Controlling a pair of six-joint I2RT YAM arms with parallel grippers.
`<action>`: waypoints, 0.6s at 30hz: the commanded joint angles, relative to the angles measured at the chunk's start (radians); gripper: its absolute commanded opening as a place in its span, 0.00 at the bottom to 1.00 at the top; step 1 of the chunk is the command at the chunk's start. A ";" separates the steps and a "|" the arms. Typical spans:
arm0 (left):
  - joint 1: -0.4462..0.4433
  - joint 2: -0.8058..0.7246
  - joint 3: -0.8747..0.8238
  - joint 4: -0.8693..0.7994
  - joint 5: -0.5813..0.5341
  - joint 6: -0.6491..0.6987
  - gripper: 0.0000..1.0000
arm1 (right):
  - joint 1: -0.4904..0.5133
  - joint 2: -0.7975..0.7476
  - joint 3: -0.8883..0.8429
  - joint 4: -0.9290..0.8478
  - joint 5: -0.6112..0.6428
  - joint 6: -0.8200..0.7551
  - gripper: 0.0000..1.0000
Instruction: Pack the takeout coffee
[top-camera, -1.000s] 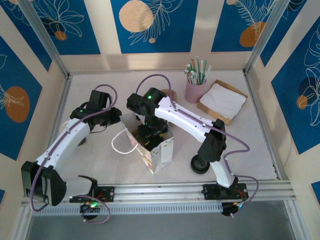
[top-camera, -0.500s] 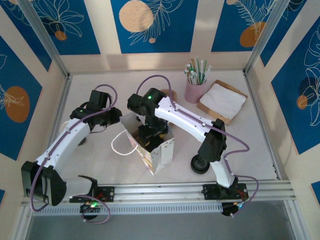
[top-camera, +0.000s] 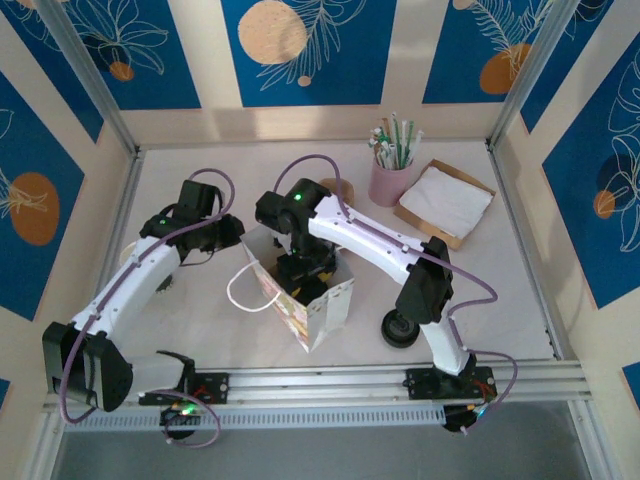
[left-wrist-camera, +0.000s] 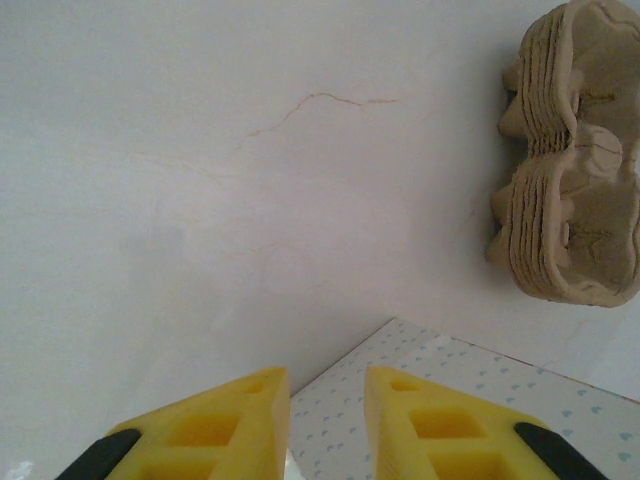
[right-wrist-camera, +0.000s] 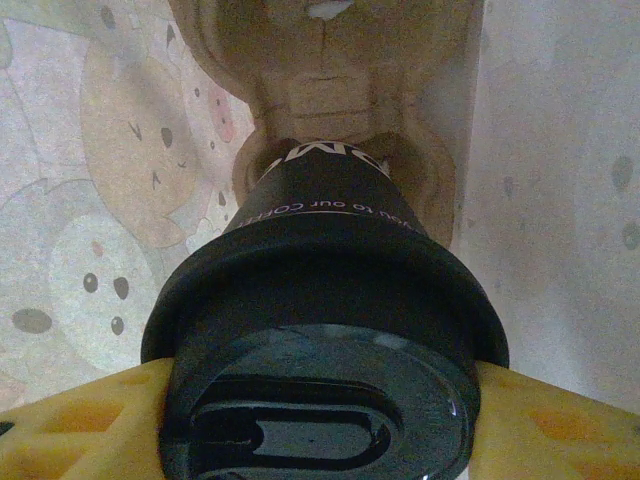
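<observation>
Down inside the paper bag (top-camera: 325, 312), the right jaws clasp the takeout coffee (right-wrist-camera: 322, 225) by its black lid (right-wrist-camera: 320, 420), base meeting the well of a pulp carrier (right-wrist-camera: 330, 70). Left jaws stand narrow at the bag's rim; grip unclear. Next, probably: seat it, then let go.

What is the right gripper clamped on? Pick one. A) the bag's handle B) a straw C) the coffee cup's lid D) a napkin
C: the right gripper squeezes both sides of the black lid of the coffee cup, which stands in a carrier inside the bag.
</observation>
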 joint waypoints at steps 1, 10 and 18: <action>-0.009 -0.008 -0.010 0.010 0.007 0.015 0.26 | 0.000 -0.019 -0.013 -0.162 -0.039 -0.019 0.54; -0.009 -0.008 -0.010 0.007 0.004 0.018 0.26 | 0.000 -0.015 -0.010 -0.161 -0.038 -0.018 0.54; -0.008 -0.014 -0.011 0.003 0.002 0.017 0.26 | 0.001 -0.016 -0.010 -0.161 -0.038 -0.017 0.54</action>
